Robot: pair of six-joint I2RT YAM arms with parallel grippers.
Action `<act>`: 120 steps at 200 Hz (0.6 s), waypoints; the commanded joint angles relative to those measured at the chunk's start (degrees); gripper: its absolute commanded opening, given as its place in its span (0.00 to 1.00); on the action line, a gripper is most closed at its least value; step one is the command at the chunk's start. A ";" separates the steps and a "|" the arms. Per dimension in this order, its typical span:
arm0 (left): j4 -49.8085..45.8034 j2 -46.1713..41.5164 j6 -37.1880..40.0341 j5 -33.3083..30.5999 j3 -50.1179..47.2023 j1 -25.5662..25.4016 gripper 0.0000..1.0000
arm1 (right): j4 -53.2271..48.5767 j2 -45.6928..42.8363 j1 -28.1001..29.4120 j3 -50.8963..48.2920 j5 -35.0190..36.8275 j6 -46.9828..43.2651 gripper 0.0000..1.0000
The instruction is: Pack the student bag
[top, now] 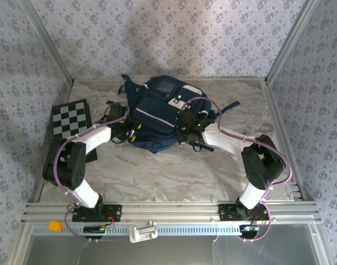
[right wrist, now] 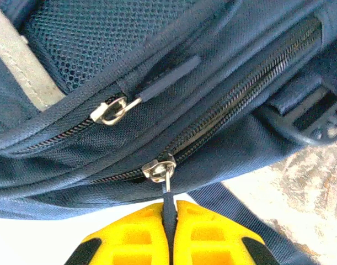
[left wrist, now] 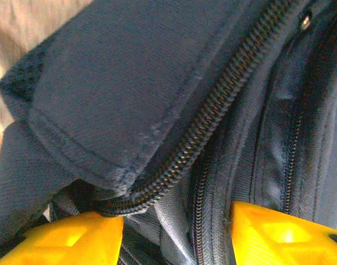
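The student bag [top: 157,113], navy with a white patch and a light stripe, lies at the back middle of the table. My left gripper [top: 129,130] is at its left side. In the left wrist view its yellow fingers [left wrist: 74,240] stand apart with bag fabric [left wrist: 129,83] and a zipper track [left wrist: 201,127] between them. My right gripper [top: 185,130] is at the bag's right side. It [right wrist: 169,207] is shut on the dark pull tab [right wrist: 167,200] of a silver zipper slider [right wrist: 159,169]. A second slider [right wrist: 109,110] sits on the zipper above it.
A black-and-white checkerboard [top: 73,117] lies at the back left. Crumpled pale sheeting [top: 157,171] covers the table. A navy strap [right wrist: 234,215] and a dark buckle [right wrist: 317,118] trail from the bag. Patterned walls close in the sides and back.
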 commanded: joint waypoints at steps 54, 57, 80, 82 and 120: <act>-3.68 -8.97 6.47 0.21 -0.34 -1.52 0.59 | -6.40 -0.28 3.49 3.68 3.33 3.89 0.00; -3.68 -9.86 5.37 -0.27 -0.68 -2.50 0.59 | -6.28 -0.24 3.42 3.60 3.27 3.98 0.00; -0.01 -13.95 -3.98 -2.84 -4.58 -9.26 0.59 | -3.44 -0.78 3.84 2.89 1.28 2.61 0.00; 0.67 -14.11 -4.75 -2.98 -4.86 -9.67 0.59 | -3.47 -0.79 3.93 2.89 1.37 2.63 0.00; 4.12 -11.92 -16.51 -8.82 -5.83 -17.13 0.58 | -2.98 -1.06 4.17 3.33 1.49 3.70 0.00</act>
